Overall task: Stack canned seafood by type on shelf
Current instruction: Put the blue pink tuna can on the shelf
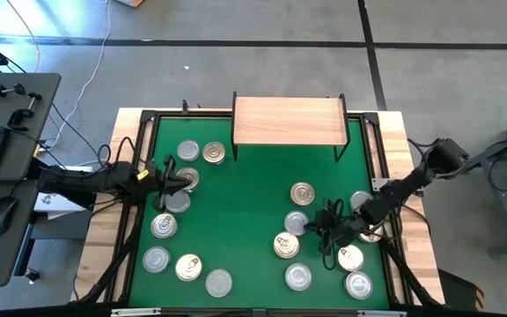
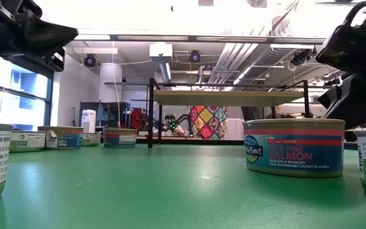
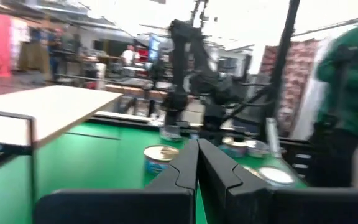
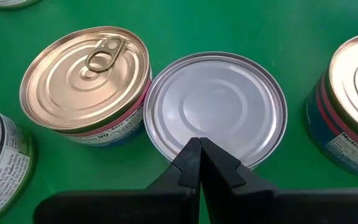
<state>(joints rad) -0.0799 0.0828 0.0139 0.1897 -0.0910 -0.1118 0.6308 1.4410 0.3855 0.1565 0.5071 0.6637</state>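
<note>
The shelf (image 1: 289, 121), a light wood board on black legs, stands at the far middle of the green mat (image 1: 245, 211). Several round tins rest on their bases on the mat, in a left group (image 1: 176, 201) and a right group (image 1: 302, 194). My right gripper (image 1: 322, 232) is shut, slanting down among the right group. Its tips are over the near rim of a silver-lidded tin (image 4: 216, 106), which stands beside a gold pull-tab tin (image 4: 86, 78). My left gripper (image 1: 171, 173) is shut and level above the left group, holding nothing (image 3: 197, 146). My right gripper's shut fingertips (image 4: 199, 149) stand over the near rim of the silver-lidded tin (image 4: 185, 152), slanting down from the table's right side. I cannot tell whether they touch it. The tin sits flat on the mat.
More tins lie near the front edge (image 1: 219, 282) and at the right (image 1: 357, 284). A pink salmon tin (image 2: 294, 146) stands close in the low view. The mat's middle (image 1: 236, 229) is bare. A person in green (image 3: 353, 74) stands beyond the table.
</note>
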